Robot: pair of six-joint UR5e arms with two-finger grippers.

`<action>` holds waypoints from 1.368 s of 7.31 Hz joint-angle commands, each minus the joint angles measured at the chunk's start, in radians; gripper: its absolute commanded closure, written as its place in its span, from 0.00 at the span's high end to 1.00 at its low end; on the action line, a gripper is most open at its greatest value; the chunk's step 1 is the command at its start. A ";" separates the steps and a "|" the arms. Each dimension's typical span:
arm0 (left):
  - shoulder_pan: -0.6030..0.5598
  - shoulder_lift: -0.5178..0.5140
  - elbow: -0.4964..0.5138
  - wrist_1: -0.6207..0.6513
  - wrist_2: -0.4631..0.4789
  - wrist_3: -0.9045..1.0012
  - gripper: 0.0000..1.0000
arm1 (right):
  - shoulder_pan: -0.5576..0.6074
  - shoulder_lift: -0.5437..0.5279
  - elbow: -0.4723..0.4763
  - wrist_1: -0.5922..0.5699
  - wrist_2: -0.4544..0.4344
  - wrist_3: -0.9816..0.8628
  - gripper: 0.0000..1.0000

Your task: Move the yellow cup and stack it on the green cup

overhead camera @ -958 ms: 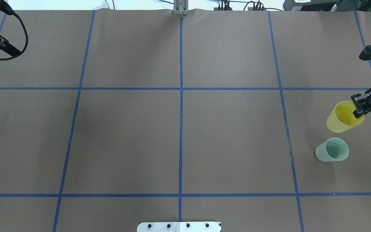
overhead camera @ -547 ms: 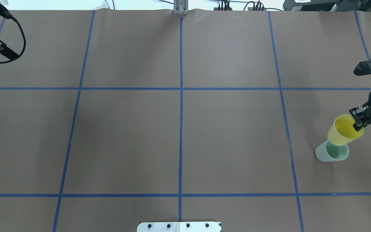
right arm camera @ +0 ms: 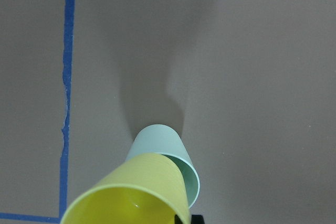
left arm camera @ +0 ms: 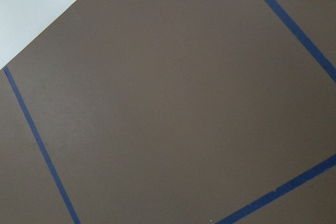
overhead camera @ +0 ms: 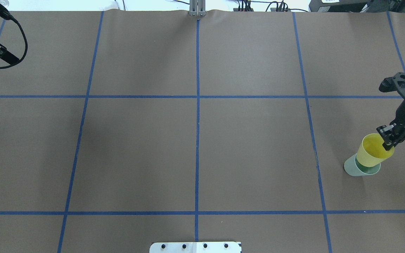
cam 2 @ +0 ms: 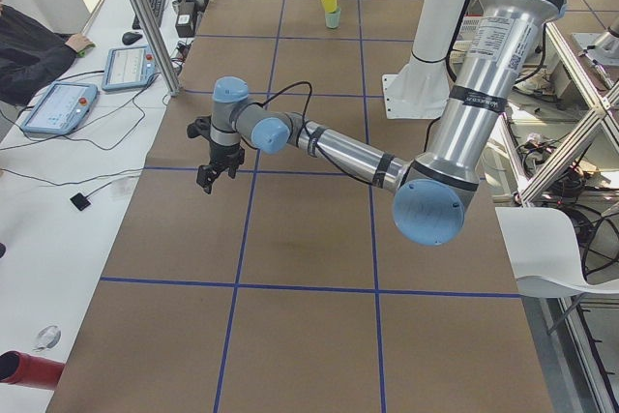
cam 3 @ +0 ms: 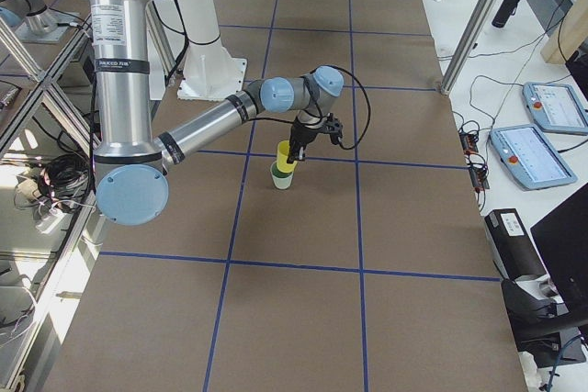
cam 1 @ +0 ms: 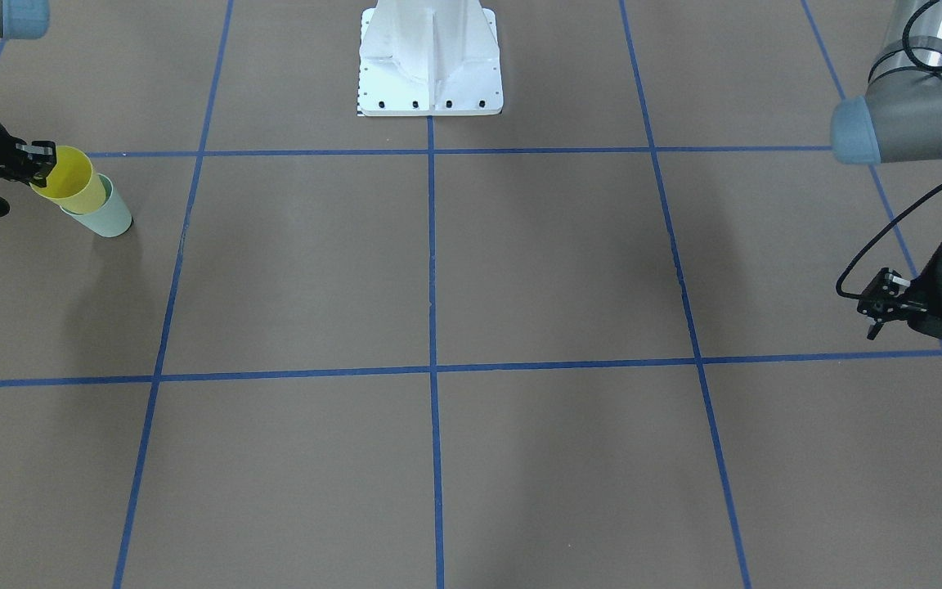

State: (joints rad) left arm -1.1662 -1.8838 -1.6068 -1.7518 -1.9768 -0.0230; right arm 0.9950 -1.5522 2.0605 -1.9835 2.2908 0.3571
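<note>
The right gripper (overhead camera: 387,141) is clamping the rim of the yellow cup (overhead camera: 369,156), one finger inside it, and is holding it tilted with its base at the mouth of the green cup (overhead camera: 350,169), which is standing upright. The left gripper (cam 2: 215,179) is hovering well apart from the green cup, and its fingers are spread

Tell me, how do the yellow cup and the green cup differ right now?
The yellow cup is bright, the green cup pale mint. The right claw pinches the yellow cup's rim; nothing grips the green cup, which stands on the table. Both are plain tapered tumblers.
</note>
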 commanded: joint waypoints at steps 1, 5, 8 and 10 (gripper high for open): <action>-0.001 0.002 -0.005 0.000 -0.014 0.000 1.00 | -0.001 0.000 -0.019 0.002 -0.004 -0.001 0.00; -0.001 0.002 -0.004 0.000 -0.022 0.000 1.00 | -0.021 0.014 -0.030 0.008 -0.002 0.008 1.00; -0.036 -0.003 0.004 0.020 -0.023 0.008 1.00 | 0.035 0.024 0.009 0.014 0.003 0.010 1.00; -0.102 -0.003 0.005 0.154 -0.042 0.175 1.00 | 0.201 0.053 -0.017 0.017 0.000 0.008 1.00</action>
State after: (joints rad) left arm -1.2237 -1.8864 -1.6033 -1.6770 -2.0089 0.0347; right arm 1.1047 -1.5200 2.0601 -1.9687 2.2942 0.3670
